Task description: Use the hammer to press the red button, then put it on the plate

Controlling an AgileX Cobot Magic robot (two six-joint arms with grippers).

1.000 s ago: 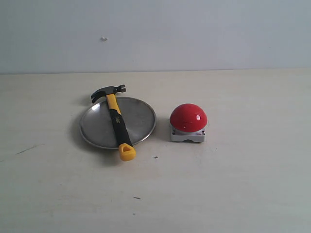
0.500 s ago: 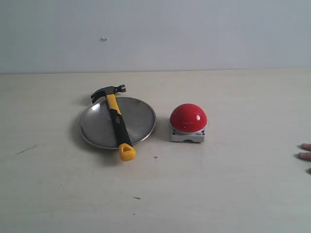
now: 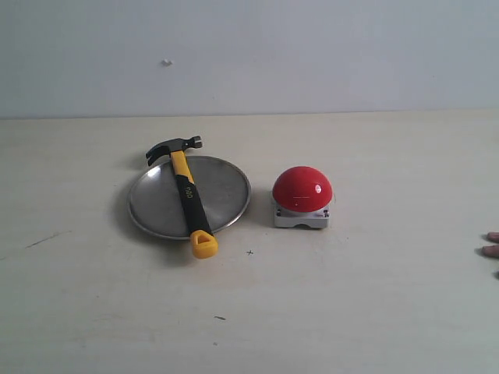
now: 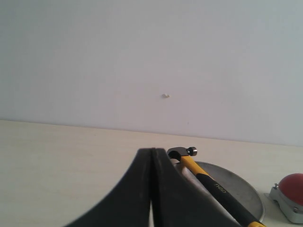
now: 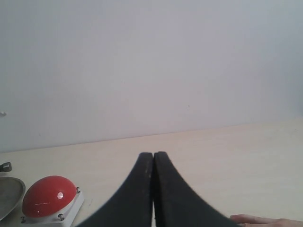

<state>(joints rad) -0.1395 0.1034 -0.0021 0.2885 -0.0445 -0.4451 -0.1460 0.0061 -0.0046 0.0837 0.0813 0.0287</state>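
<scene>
so the left end effector [image 4: 151, 156] is pinched fully together with nothing in it, right end effector [image 5: 153, 156] same deal. The hammer [image 3: 189, 199] lies diagonally across the plate [image 3: 226, 191], head past the far rim, yellow loop hanging over the near rim. The red button [image 3: 302, 189] sits just right of the plate on the tabletop [image 3: 351, 312], and someone's fingers [image 3: 491, 250] poke in at the right edge

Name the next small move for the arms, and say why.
Probably open the left gripper and ease it toward the handle of the hammer. The hammer lies across the plate, ungripped, on that arm's side; this gripper and the right gripper are shut, holding nothing. Caution: a person's fingertips show beyond the red button.
</scene>
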